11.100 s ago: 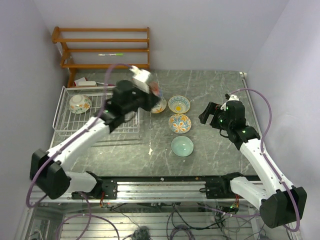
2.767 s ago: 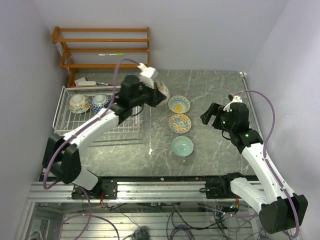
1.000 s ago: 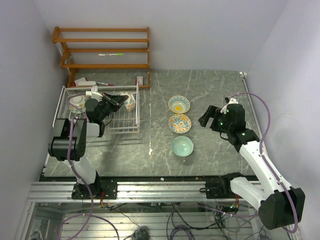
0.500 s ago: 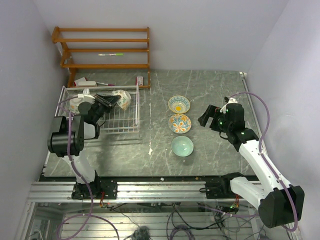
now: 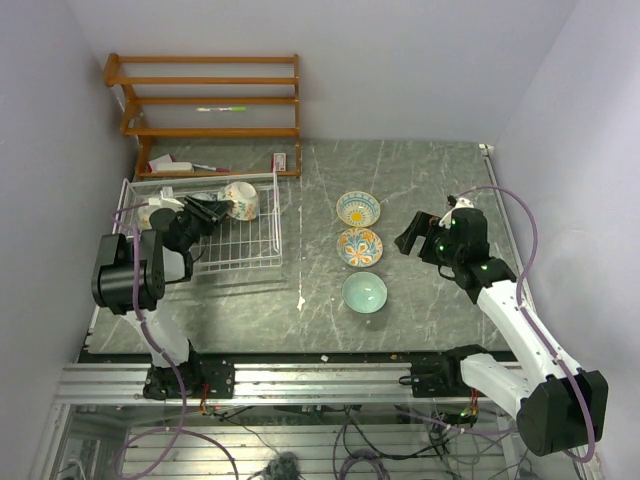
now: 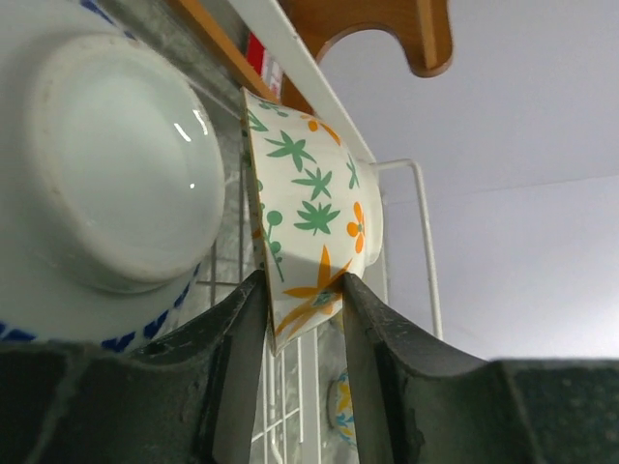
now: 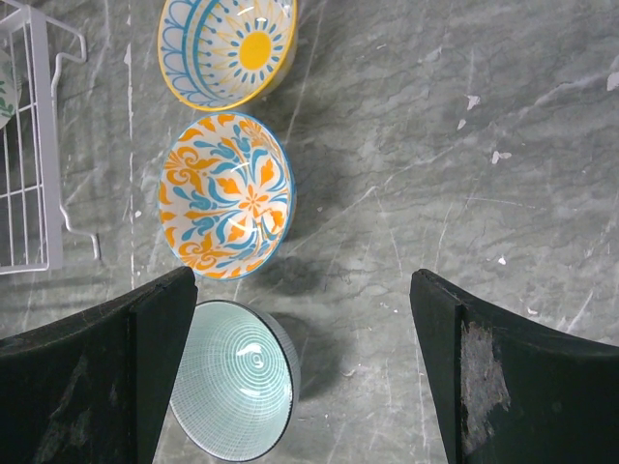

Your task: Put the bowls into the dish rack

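Note:
My left gripper is letting go of the rim of an orange-and-green floral bowl, on its side in the back of the white wire dish rack. In the left wrist view the fingers stand apart around its wall beside an upturned blue-patterned bowl in the rack. Another floral bowl in the rack is partly hidden by the arm. A yellow-and-blue bowl, an orange-and-blue bowl and a teal bowl sit on the table. My right gripper is open and empty, right of them.
A brown wooden shelf unit stands at the back left behind the rack. A small box and a red-and-white item lie by its foot. A white scrap lies on the grey table. The rack's corner shows in the right wrist view.
My left arm has carried the floral bowl left from the table's middle into the rack and folded back. A blue bowl went into the rack earlier. The right arm has barely moved.

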Controlling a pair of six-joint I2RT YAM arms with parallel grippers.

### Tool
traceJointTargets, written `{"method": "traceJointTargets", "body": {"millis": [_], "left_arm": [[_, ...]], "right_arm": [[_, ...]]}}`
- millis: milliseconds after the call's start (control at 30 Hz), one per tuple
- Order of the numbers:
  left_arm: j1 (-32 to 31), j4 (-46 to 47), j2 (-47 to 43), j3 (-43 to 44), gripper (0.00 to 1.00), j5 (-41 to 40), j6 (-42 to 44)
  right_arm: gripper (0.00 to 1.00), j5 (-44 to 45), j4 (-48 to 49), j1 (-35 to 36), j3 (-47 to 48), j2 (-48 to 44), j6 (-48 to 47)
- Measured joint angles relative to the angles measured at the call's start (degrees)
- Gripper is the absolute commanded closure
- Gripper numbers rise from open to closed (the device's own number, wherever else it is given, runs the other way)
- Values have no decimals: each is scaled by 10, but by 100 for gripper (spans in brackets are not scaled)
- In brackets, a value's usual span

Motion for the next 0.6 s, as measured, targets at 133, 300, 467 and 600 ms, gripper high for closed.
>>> {"method": "traceJointTargets", "body": {"millis": [133, 300, 467, 600], "left_arm": [[2, -94, -42, 3, 48, -13, 40], [2, -259, -100, 33, 44, -41, 110], [1, -396, -143, 66, 42, -84, 167], [1, -469, -168, 76, 41, -112, 192]], "right_arm": [[7, -2, 2, 0, 0, 0, 2], [7, -4, 9, 0, 0, 0, 2], [7, -11, 15, 0, 0, 1, 3], [7, -13, 17, 0, -1, 2, 3]]}}
